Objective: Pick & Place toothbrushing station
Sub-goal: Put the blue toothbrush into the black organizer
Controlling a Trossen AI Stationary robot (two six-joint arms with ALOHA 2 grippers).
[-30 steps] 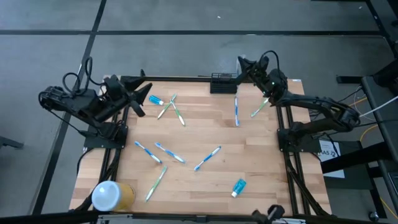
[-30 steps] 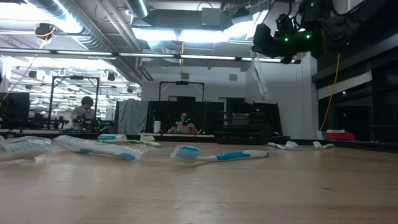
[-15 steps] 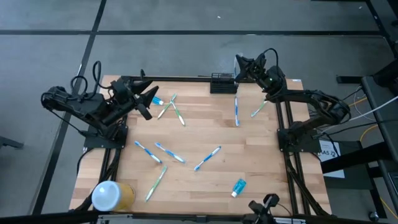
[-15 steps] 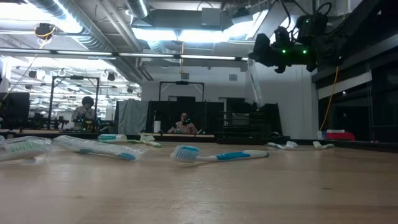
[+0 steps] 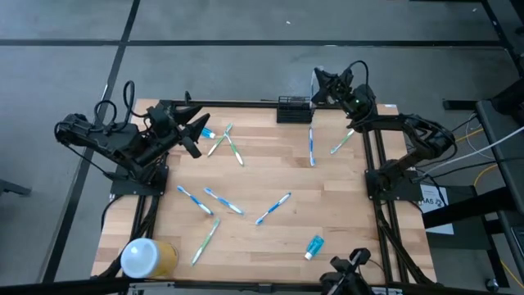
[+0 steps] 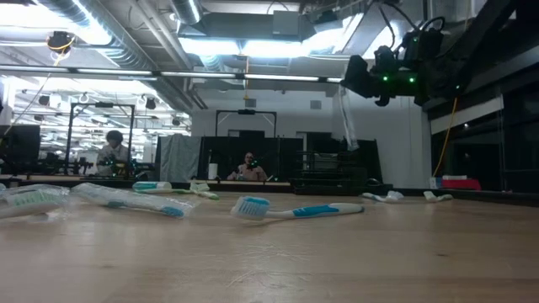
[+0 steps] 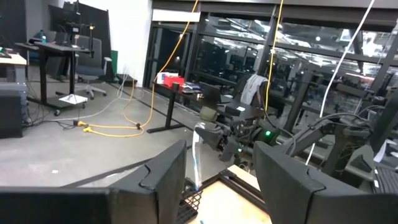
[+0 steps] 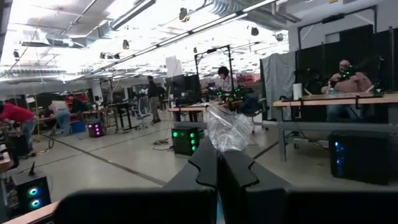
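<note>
text: none legible | labels: none | signs: none

Left tool (image 7: 217,180) open; right tool (image 7: 214,138) pinches a wrapped toothbrush (image 7: 197,163).

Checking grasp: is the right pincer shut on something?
Shut: right pincer, fingers together, clamps a clear wrapped toothbrush, raised above the rack.

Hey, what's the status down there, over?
Right gripper shut on wrapped toothbrush, by black rack. Left gripper open, waiting at table edge. Loose toothbrushes scattered nearby.
</note>
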